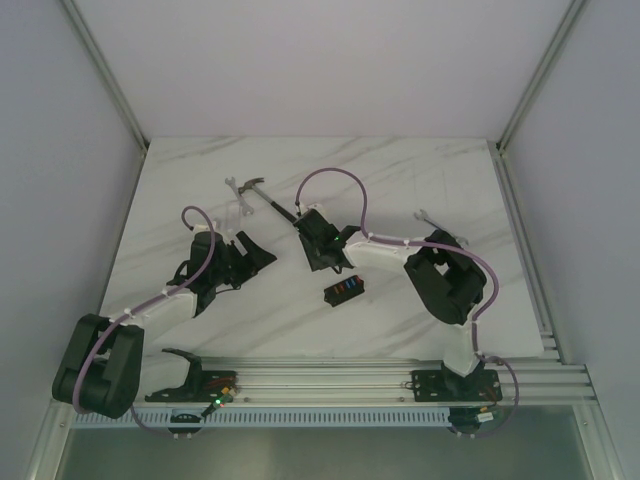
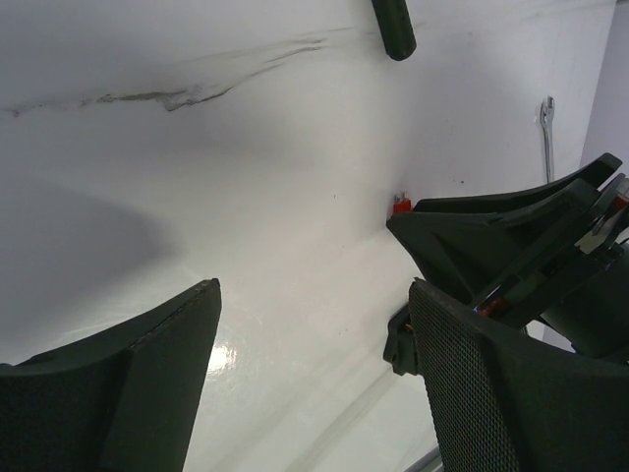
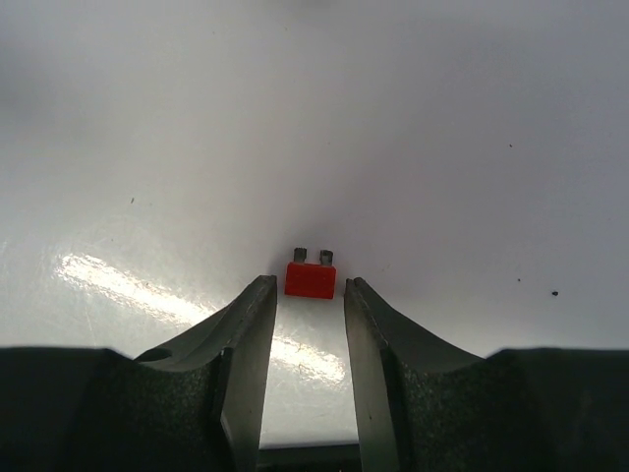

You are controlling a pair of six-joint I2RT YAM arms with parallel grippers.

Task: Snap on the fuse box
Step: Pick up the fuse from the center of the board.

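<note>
- Your right end effector is narrow and grips nothing; a red fuse lies on the surface just beyond its tips, probably lined up for a pinch.
- The fuse box sits just on the near side of that end effector, untouched.
- Your left end effector hangs wide and empty, off to the side.

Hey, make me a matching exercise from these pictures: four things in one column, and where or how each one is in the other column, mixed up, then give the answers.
Things:
1. fuse box
2. red fuse
3. hammer
4. left gripper

Place or state:
A. jaws wide apart, nothing between them
B. lying on the table, farther back than both grippers
C. at the tips of the right gripper, jaws not closed on it
D. lying on the table just on the near side of the right gripper

Pairs: 1-D, 2-C, 3-B, 4-A.
</note>
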